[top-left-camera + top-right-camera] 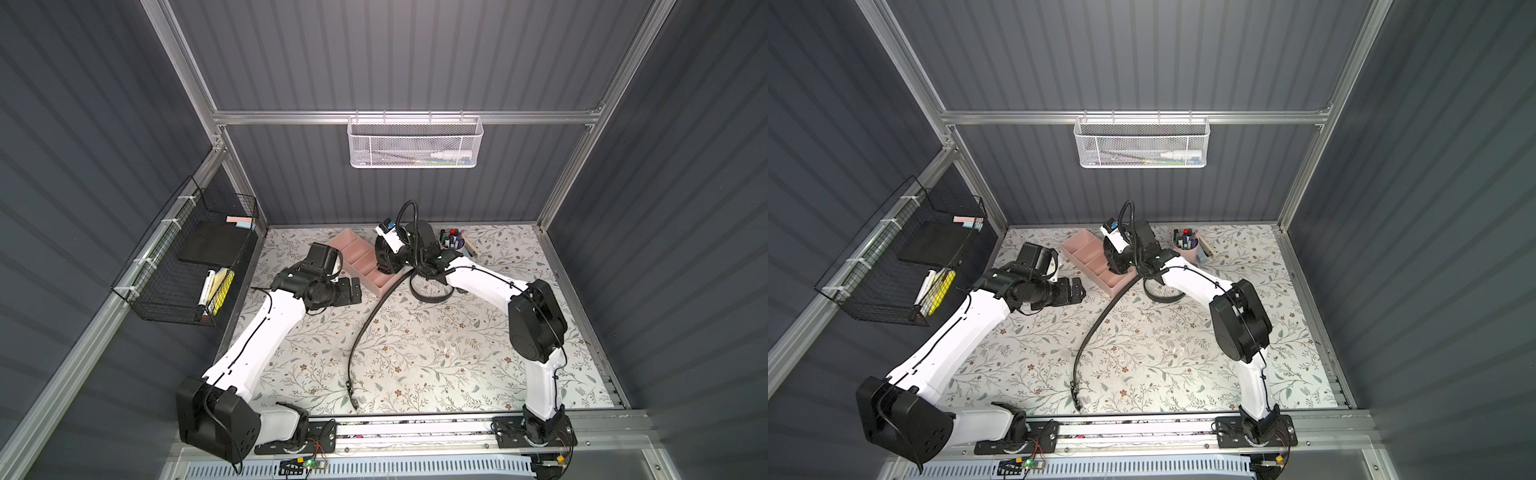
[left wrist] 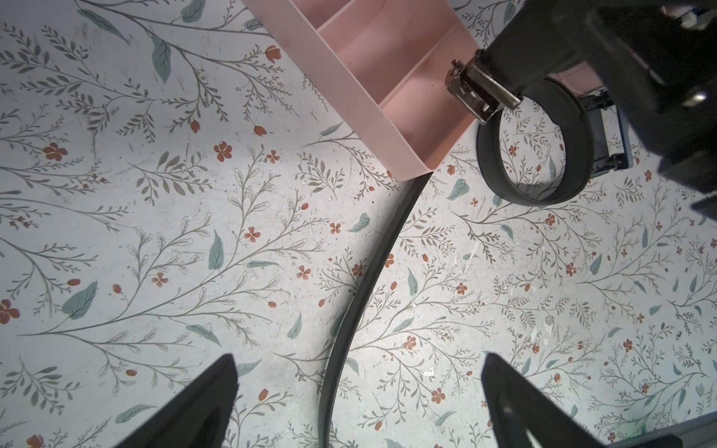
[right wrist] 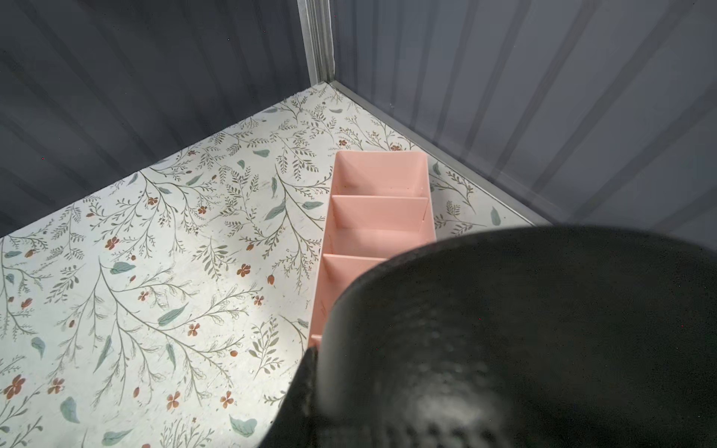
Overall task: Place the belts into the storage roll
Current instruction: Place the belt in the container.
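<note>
Gripping a loose belt coil (image 2: 535, 192) by the tray (image 2: 388, 54), the right gripper (image 1: 385, 269) risks it springing wide (left gripper (image 2: 359, 360) gapes).

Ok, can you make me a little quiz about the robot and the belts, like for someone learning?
1. True or false: the left end effector is open.
2. What does the right end effector grip? A a looped belt, B a marker, C nothing.
3. Fill in: the long belt lies stretched out on the ____.
Key: 1 true; 2 A; 3 table.
</note>
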`<state>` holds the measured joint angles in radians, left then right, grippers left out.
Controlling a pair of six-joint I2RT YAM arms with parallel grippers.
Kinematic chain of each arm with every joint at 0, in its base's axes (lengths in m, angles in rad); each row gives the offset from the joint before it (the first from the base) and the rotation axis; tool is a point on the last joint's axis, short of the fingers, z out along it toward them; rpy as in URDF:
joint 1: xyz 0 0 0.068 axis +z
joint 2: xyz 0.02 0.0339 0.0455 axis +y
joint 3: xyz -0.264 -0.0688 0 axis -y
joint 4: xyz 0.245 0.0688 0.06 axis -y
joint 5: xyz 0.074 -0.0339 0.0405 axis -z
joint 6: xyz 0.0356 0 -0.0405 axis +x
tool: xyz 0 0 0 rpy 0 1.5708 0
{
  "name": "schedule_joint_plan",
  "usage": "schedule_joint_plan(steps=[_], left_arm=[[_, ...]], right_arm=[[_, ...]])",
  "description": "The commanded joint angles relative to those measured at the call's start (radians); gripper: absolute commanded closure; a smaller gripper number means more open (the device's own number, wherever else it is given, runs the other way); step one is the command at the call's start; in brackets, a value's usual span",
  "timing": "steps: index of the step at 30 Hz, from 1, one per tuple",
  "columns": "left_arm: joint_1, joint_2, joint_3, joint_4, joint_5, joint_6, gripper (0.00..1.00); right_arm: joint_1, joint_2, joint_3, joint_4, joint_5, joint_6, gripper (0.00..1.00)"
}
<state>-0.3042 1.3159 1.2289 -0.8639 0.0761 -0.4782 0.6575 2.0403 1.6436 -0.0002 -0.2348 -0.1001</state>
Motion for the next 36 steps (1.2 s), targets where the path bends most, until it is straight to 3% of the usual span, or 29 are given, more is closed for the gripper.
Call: schedule_joint_plan(steps=[1,6,24,36], left_arm=[[0.011,-0.022,-0.005,-0.05,0.014,0.053,0.01],[0.016,-0.024,-0.017,-0.053,0.016,0.066,0.0],[0.025,-0.061,-0.082,-0.056,0.021,0.078,0.01],[0.04,-0.078,-0.097,-0.064,0.021,0.088,0.01]], right_arm=[[-0.009,0.011,0.003,0.048,0.068,-0.05,1.0],[-0.008,0.025,-0.003,0.029,0.116,-0.096,1.0],[0.05,0.081,-0.051,0.015,0.107,-0.154,1.0],[0.071,0.112,-0.06,0.031,0.094,-0.056,1.0]])
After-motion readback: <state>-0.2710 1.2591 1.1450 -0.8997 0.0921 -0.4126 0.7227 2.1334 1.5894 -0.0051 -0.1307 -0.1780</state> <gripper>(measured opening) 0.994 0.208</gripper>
